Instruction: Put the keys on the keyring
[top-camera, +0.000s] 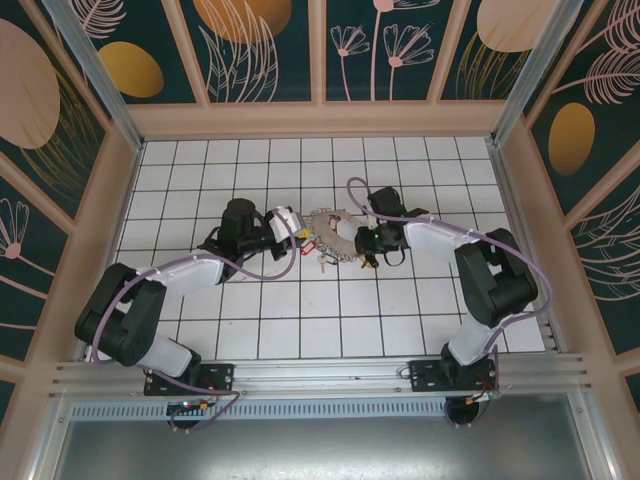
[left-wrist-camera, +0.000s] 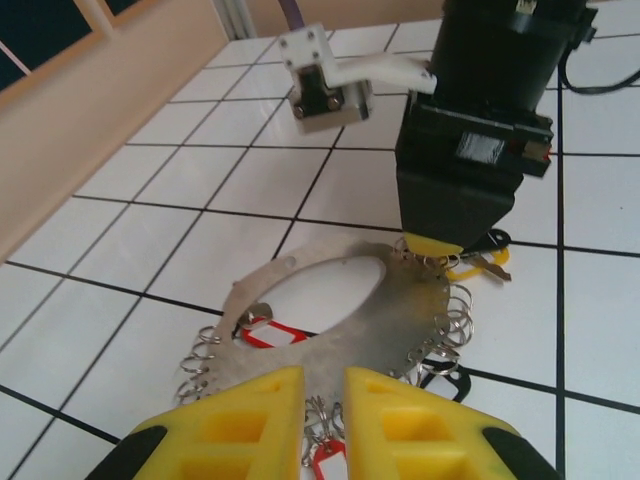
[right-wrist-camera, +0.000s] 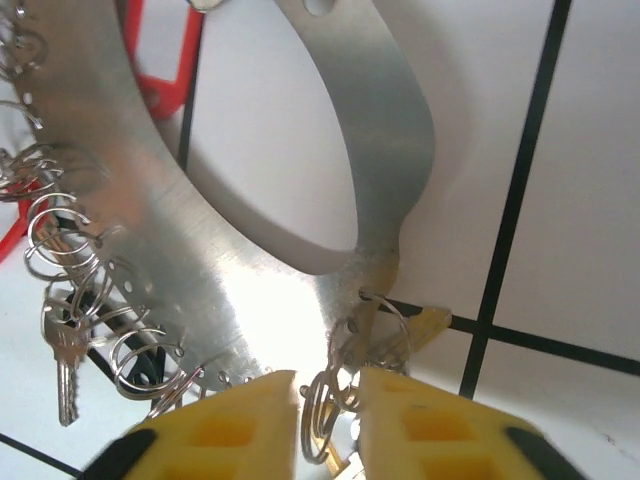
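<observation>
Left jaws are slightly open above the keyring (left-wrist-camera: 400, 320) rim; right jaws are standing slightly spread around a ring of the keys (right-wrist-camera: 425, 325).

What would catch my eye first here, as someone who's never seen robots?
Probably the keyring, a flat metal hoop fringed with wire rings and red tags, at the middle of the white-tiled table. The left gripper and right gripper flank it from opposite sides, yellow fingers at its rim. Dark floral wall panels surround everything.
</observation>
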